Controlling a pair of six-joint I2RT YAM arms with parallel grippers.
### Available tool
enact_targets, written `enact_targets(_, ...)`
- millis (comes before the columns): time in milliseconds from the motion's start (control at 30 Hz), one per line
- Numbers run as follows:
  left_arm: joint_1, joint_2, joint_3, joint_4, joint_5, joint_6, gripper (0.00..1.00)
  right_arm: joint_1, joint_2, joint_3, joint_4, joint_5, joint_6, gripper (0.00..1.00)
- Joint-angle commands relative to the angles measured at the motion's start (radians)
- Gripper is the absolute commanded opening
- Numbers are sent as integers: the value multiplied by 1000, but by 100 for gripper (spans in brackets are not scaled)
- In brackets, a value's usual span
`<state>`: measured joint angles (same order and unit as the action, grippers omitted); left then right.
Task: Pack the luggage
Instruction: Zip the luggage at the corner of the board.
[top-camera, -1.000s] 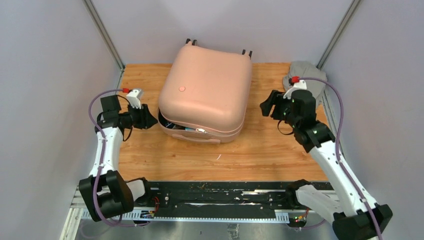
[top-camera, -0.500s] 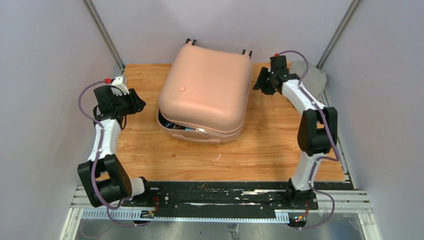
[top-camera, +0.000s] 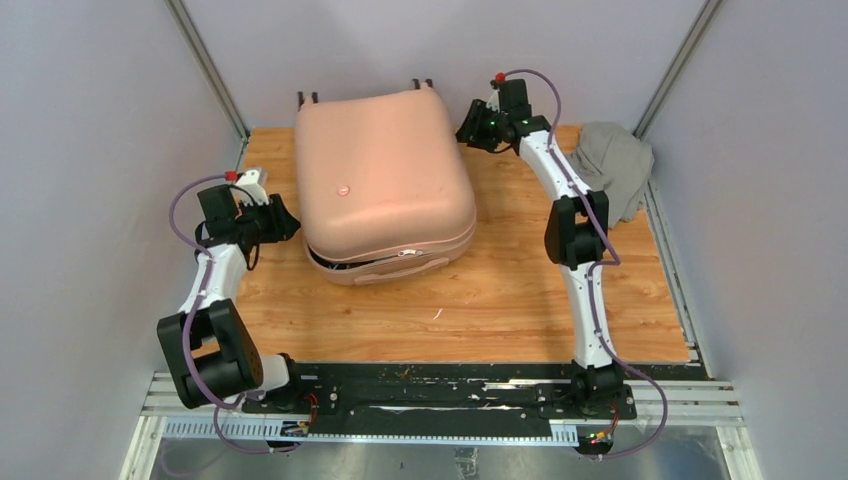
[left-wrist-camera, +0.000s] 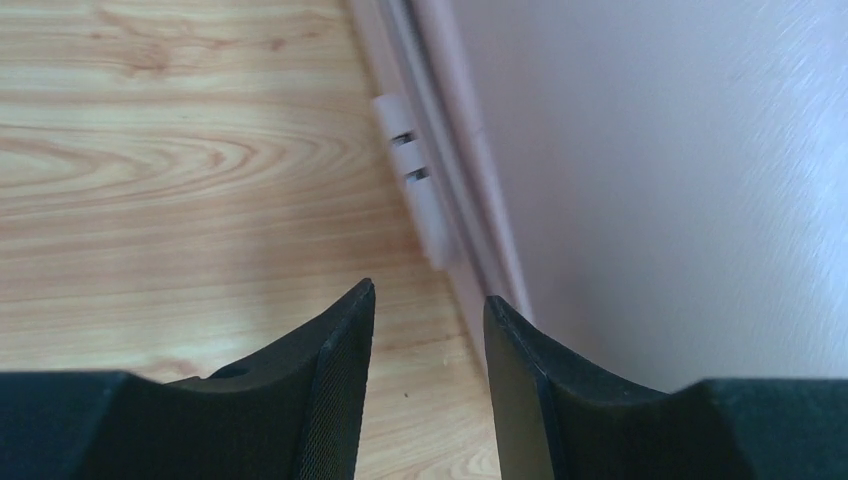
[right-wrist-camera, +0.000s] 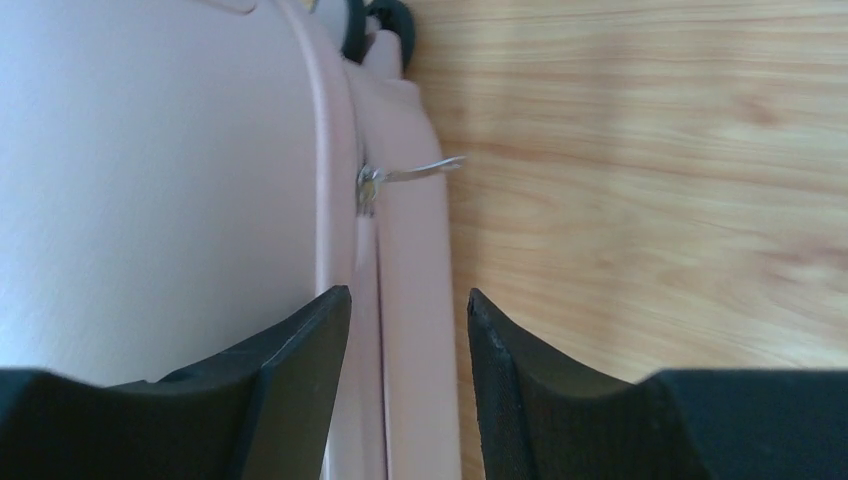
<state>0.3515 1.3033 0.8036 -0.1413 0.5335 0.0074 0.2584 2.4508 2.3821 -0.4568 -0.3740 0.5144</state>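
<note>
Overall, luggage, wooden tabletop, grey walls.

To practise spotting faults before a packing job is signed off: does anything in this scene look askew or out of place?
The pink suitcase lies skewed on the table and gapes along its near edge, showing dark contents. A grey cloth bundle sits outside it at the table's far right corner.

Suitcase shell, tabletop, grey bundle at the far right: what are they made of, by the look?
Luggage: probably moulded hard plastic, pale pink, matte with a faint sheen, judging by its rigid rounded corners. Table: wood or wood-look laminate with light grain and knots; cannot tell which. Grey bundle: soft fabric, going by its folds and slump.
</note>
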Motion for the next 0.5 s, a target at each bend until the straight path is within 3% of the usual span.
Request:
enact_targets(0,4,6,-15,-67,143,102,48,137,-39,33,173,-419,74,53)
enact_targets(67,4,-19,-27,-99,200,130,49,125,-100,-19,152,-355,8,55)
enact_targets(300,4,-90,-14,-232,338,237,51,83,-557,-463,130,201,-234,76)
enact_targets(367,1,-96,-19,-226,351,236,50,84,-676,-587,116,294,-283,89)
enact_targets(467,-15,-88,-18,-222,356,229,50,86,-877,-804,115,349,-312,99)
